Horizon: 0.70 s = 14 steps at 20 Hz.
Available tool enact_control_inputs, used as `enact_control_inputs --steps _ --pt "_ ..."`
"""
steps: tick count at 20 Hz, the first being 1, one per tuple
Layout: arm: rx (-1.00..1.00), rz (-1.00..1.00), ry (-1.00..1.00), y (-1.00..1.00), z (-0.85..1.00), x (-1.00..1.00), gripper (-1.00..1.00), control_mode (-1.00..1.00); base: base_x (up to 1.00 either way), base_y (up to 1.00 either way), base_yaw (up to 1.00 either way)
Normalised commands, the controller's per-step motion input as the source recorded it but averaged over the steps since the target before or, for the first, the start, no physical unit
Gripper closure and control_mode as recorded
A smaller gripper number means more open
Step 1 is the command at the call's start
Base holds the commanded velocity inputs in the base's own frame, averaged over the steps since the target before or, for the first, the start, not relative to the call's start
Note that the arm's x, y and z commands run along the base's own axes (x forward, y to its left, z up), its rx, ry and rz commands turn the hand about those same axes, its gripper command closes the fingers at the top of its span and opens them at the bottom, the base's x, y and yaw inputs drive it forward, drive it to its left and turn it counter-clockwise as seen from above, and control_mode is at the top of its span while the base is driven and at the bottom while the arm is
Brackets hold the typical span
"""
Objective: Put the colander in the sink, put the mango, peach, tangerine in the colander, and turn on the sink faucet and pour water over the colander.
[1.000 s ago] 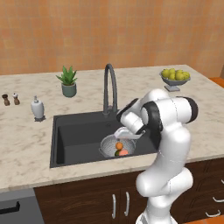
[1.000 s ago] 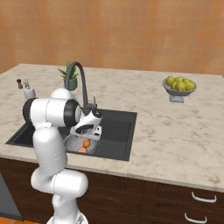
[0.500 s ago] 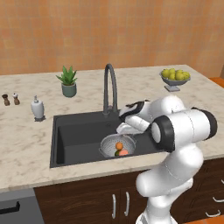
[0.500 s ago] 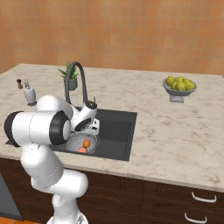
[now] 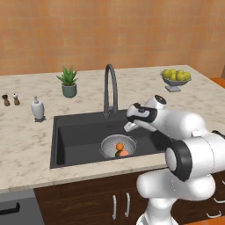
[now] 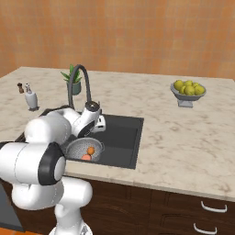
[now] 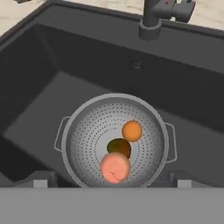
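Silver-grey perforated metal colander (image 7: 114, 140) sat in the matte black sink (image 7: 52, 83).
Hand view showed dark green mango (image 7: 119, 147) between orange tangerine (image 7: 131, 131) and pinkish peach (image 7: 115, 167); gripper (image 5: 131, 125) above, jaw state unclear.

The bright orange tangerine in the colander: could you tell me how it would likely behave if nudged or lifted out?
The round bright orange tangerine would probably roll, since it sits on the curved wall of the silver perforated metal colander. It would likely settle back toward the dark green oval mango and pinkish round peach at the bottom. It looks small, so probably light.
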Motion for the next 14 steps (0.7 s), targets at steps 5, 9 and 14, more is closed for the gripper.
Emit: enact_control_inputs --steps 5,9,14 --pt "-0.08 0.14 -0.32 -0.21 0.41 0.00 -1.00 -1.00 0.00 0.00 0.00" --pt "-0.02 0.02 -0.20 -0.03 0.36 0.06 -1.00 -1.00 0.00 0.00 0.00" --pt "-0.04 0.00 -0.09 -0.04 0.31 0.11 -1.00 -1.00 0.00 0.00 0.00"
